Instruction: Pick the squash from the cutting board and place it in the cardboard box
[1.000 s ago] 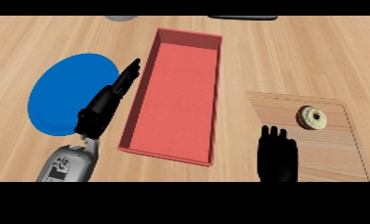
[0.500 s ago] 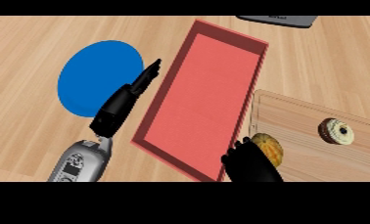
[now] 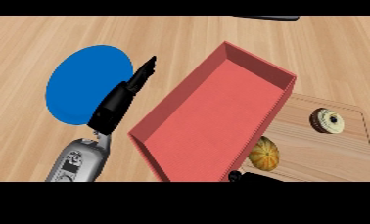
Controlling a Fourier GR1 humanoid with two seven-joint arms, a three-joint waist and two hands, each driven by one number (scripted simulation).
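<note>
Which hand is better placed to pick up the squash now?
Probably the right hand: it shows just below the squash on the cutting board. The left hand is to the left of the red box.

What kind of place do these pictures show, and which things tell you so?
Probably a kitchen counter: a light wooden top carries a cutting board with a squash and a small round pastry on it, beside a red box and a blue plate.
</note>
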